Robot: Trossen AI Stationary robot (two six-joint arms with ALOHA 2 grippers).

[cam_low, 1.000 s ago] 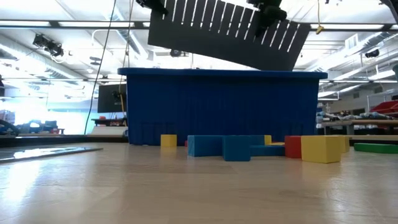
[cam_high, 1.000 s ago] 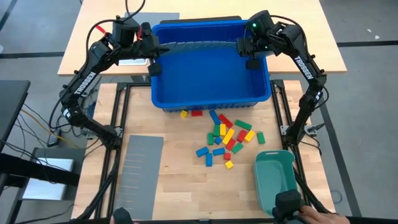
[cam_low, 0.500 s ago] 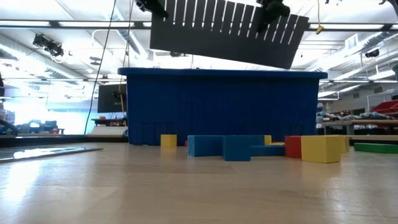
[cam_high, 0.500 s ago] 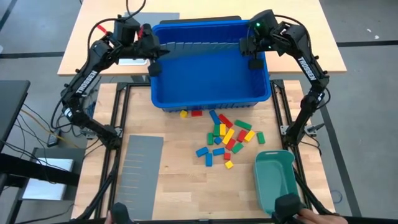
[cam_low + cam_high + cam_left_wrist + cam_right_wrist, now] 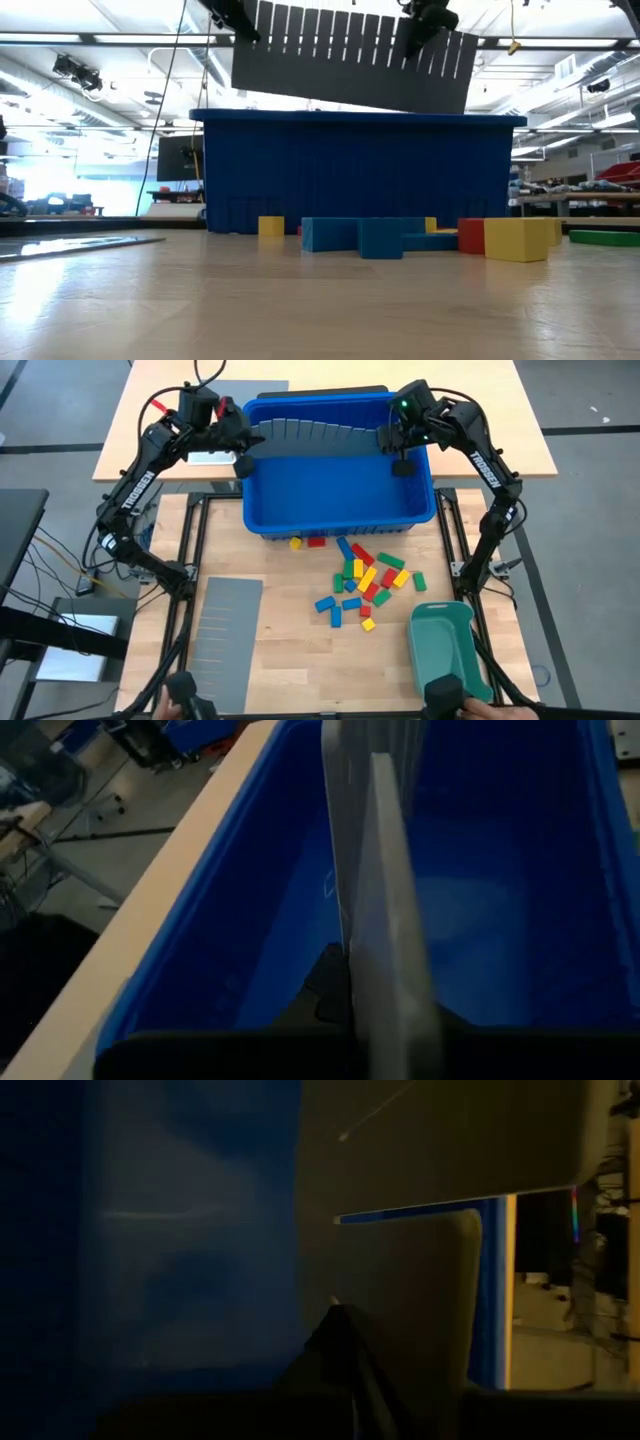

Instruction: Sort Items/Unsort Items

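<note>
Both arms are up over the blue bin (image 5: 340, 510), at 12 o'clock on the table (image 5: 290, 660). Between them they carry a grey slotted divider sheet (image 5: 315, 433), lifted above the bin's far half. In the low view it hangs clear of the bin's top edge, slots pointing up, a bit tilted, w/ the left-arm end higher.

Left gripper (image 5: 243, 448) is at the sheet's 9 o'clock end, fingers pinched shut on its edge. In the left wrist view the sheet runs edge-on straight out from btwn the dark fingers (image 5: 325, 995), w/ blue bin wall beneath.

Right gripper (image 5: 397, 452) is at the 3 o'clock end, also clamped shut on the sheet. The right wrist view is dim but shows the sheet pressed against a finger (image 5: 345, 1345).

The blocks (image 5: 365, 578) aren't in the bin. They lie in a loose heap on the wood just in front of it, about mid-table: red, yellow, green, blue mixed, several touching. A yellow one and a red one sit right by the bin's near wall.

A second grey slotted sheet (image 5: 220, 635) lies flat at 8 o'clock. A teal tray (image 5: 445, 650) sits at 4 o'clock, near the heap but apart from it.
</note>
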